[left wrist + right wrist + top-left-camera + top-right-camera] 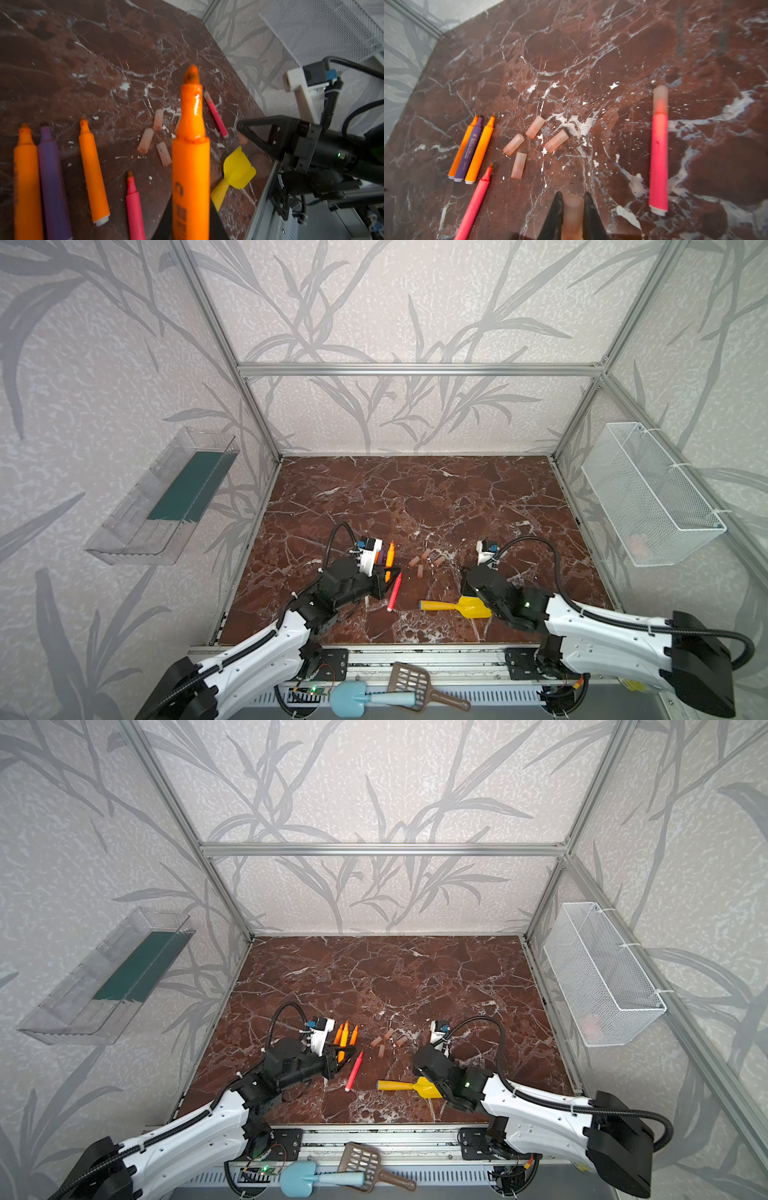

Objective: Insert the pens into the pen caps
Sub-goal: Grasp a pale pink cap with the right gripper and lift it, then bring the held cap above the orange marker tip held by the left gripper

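Note:
My left gripper [191,207] [392,572] is shut on an orange pen [190,158] [341,1052], tip pointing away from the wrist. My right gripper [573,199] [241,128] is shut on a pinkish pen cap [573,209]. Several loose pen caps [535,126] [424,562] lie between the arms. Two orange pens and a purple pen [469,151] lie together by the left gripper. An uncapped red-pink pen [475,199] [395,592] lies nearer the front. Another red-pink pen [659,149] wears a cap; the right arm hides it in both top views.
A yellow toy shovel [455,606] [236,168] lies just in front of the right gripper. A wire basket [652,493] hangs on the right wall and a clear bin [162,497] on the left. A blue scoop [353,697] and a brown scoop [411,682] rest on the front rail.

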Robot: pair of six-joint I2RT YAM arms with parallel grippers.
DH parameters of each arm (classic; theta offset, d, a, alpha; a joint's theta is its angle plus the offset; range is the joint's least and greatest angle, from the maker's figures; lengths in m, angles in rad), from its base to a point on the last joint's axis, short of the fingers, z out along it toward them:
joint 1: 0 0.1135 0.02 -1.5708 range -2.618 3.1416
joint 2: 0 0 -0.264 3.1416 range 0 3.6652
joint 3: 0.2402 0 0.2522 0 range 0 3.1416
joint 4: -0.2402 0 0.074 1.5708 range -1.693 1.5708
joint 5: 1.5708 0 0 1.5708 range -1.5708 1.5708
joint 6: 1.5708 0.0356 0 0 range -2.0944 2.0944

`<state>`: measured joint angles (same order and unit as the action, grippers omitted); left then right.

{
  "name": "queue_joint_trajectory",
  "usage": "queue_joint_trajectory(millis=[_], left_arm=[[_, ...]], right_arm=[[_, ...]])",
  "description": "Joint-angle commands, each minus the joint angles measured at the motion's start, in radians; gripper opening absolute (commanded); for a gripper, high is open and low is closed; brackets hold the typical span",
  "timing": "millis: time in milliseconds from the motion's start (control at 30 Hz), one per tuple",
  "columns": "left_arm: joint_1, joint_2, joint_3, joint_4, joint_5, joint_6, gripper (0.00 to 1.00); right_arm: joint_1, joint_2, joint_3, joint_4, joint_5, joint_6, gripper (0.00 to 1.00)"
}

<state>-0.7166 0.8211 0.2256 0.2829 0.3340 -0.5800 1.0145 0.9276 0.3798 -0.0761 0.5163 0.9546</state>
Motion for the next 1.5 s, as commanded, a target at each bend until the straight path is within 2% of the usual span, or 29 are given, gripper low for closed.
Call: queue_joint_trajectory(millis=[0,100,200,267,333,400,533,600,733,867,900,967,1067,1200,1300,1467], left_arm=[[-0.09,0.003,0.039,0.05,-0.05,-0.013,0.0],[-0.158,0.011,0.076,0.021,-0.108,-0.005,0.0],[-0.161,0.051,0.155,-0.043,-0.166,0.029,0.0],[-0.157,0.098,0.243,-0.105,-0.235,0.072,0.0],[-0.144,0.149,0.325,-0.114,-0.26,0.103,0.0],[-0.125,0.191,0.407,-0.122,-0.232,0.124,0.0],[-0.089,0.261,0.523,-0.152,-0.176,0.147,0.0],[-0.074,0.279,0.535,-0.136,-0.146,0.146,0.0],[-0.072,0.29,0.47,-0.016,-0.036,0.098,0.0],[-0.074,0.342,0.348,0.158,0.095,0.007,0.0],[-0.076,0.369,0.316,0.226,0.113,-0.036,0.0],[-0.084,0.441,0.266,0.372,0.173,-0.109,0.0],[-0.122,0.567,0.27,0.495,0.253,-0.184,0.0],[-0.188,0.709,0.296,0.617,0.237,-0.223,0.0],[-0.202,0.776,0.297,0.692,0.204,-0.245,0.0],[-0.208,0.786,0.314,0.636,0.152,-0.223,0.0]], right_arm=[[0.0,-0.164,-0.078,0.053,0.093,0.029,0.11],[-0.008,-0.314,-0.084,-0.004,0.106,0.027,0.11],[-0.015,-0.437,-0.065,-0.04,0.114,0.002,0.12],[-0.033,-0.471,-0.051,-0.008,0.146,-0.041,0.13],[-0.093,-0.454,-0.004,0.01,0.157,-0.069,0.13],[-0.202,-0.39,0.066,0.043,0.066,-0.095,0.12],[-0.481,-0.187,0.19,0.149,-0.313,-0.058,0.05],[-0.549,-0.114,0.209,0.211,-0.411,-0.033,0.04],[-0.568,-0.075,0.199,0.248,-0.474,-0.039,0.02],[-0.568,-0.108,0.087,0.363,-0.557,-0.036,0.05],[-0.57,-0.104,0.054,0.427,-0.579,-0.03,0.06],[-0.578,-0.097,0.052,0.414,-0.611,-0.034,0.06],[-0.578,-0.068,0.071,0.422,-0.693,-0.038,0.05],[-0.577,-0.05,0.037,0.504,-0.792,-0.004,0.02],[-0.578,-0.076,-0.004,0.517,-0.773,0.006,0.03],[-0.577,-0.091,-0.049,0.542,-0.747,0.018,0.03]])
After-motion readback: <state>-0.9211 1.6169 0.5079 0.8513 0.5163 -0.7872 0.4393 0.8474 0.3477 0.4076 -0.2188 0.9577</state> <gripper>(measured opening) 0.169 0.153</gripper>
